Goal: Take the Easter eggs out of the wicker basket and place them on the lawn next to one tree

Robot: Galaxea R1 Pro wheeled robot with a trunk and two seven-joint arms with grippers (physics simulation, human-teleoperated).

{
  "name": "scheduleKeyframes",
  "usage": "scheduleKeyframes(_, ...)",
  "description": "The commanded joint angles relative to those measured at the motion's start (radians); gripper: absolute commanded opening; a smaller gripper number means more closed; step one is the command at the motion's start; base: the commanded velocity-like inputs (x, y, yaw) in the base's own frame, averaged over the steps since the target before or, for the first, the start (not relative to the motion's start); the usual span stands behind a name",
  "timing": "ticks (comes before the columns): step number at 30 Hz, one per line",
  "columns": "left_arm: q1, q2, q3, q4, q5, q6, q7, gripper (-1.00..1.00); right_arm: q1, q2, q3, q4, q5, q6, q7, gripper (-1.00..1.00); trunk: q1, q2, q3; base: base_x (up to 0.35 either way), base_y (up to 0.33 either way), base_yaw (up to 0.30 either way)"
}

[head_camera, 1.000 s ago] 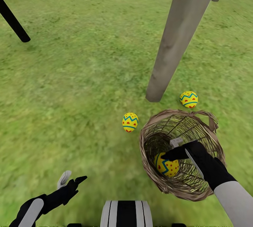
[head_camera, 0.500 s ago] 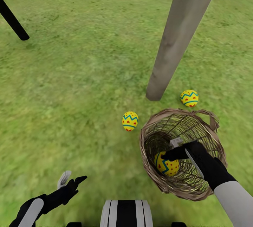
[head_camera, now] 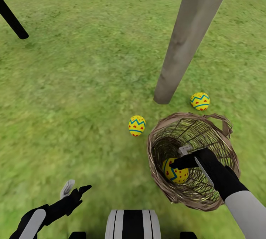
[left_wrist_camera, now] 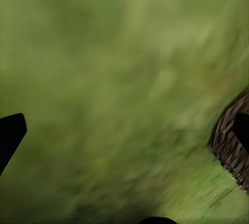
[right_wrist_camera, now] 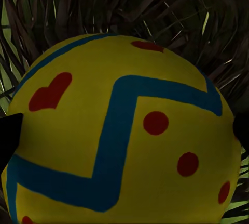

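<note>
A: Two eggs out, one to go. Left to right?

B: Yes. Far left, the thin dark trunk point(head_camera: 13, 21), not our tree. Low left, the left gripper point(head_camera: 74, 189) hangs over bare lawn point(head_camera: 81, 94), fingers parted, holding nothing. It's parked out of the way, I'd say, since the right arm does the work.

A: Left wrist view?

B: Blurred grass, plus a sliver of the wicker basket point(left_wrist_camera: 232, 141) at the edge. So the basket is near that arm, not touched.

A: Next.

B: First egg point(head_camera: 136, 125) lies on the grass, just beside the basket and near the foot of the pale tree point(head_camera: 181, 43). Second egg point(head_camera: 200, 101) sits on the other side of the trunk base, also near it. Both flank one tree, which fits the task.

A: Basket?

B: It's tipped, mouth facing the camera. Third egg point(head_camera: 175, 171) lies low inside, against the wicker wall. The right gripper point(head_camera: 186, 156) reaches down into the mouth, right over that egg.

A: Gripping it?

B: Cannot tell. In the right wrist view the egg point(right_wrist_camera: 119, 135) looms between two dark fingertips point(right_wrist_camera: 9, 135) at either side, straddling it. Contact isn't visible. Looks lined up for a pinch.
</note>
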Motion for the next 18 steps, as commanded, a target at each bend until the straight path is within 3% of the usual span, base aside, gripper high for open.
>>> scheduleKeyframes(1, 0.000, 0.000, 0.002, 0.000, -0.001, 0.006, -0.004, 1.00, -0.001, -0.001, 0.002, -0.001, 0.001, 0.004, 0.002, 1.00, 0.000, 0.000, -0.001, 0.000, 0.000, 0.000)
scheduleKeyframes(13, 0.000, 0.000, 0.002, 0.000, 0.000, 0.006, -0.004, 1.00, -0.001, -0.001, 0.004, -0.001, 0.001, 0.005, 0.001, 1.00, 0.001, -0.001, -0.008, 0.000, 0.000, 0.000)
scheduleKeyframes(14, 0.000, 0.000, 0.002, 0.000, 0.000, 0.006, -0.004, 1.00, -0.001, -0.001, 0.004, -0.001, 0.001, 0.005, 0.001, -1.00, 0.001, -0.001, -0.009, 0.000, 0.000, 0.000)
scheduleKeyframes(18, 0.000, 0.000, 0.002, -0.001, 0.000, 0.006, -0.005, 1.00, -0.001, -0.001, 0.002, -0.001, 0.001, 0.017, 0.001, -1.00, 0.001, -0.001, -0.011, 0.000, 0.000, 0.000)
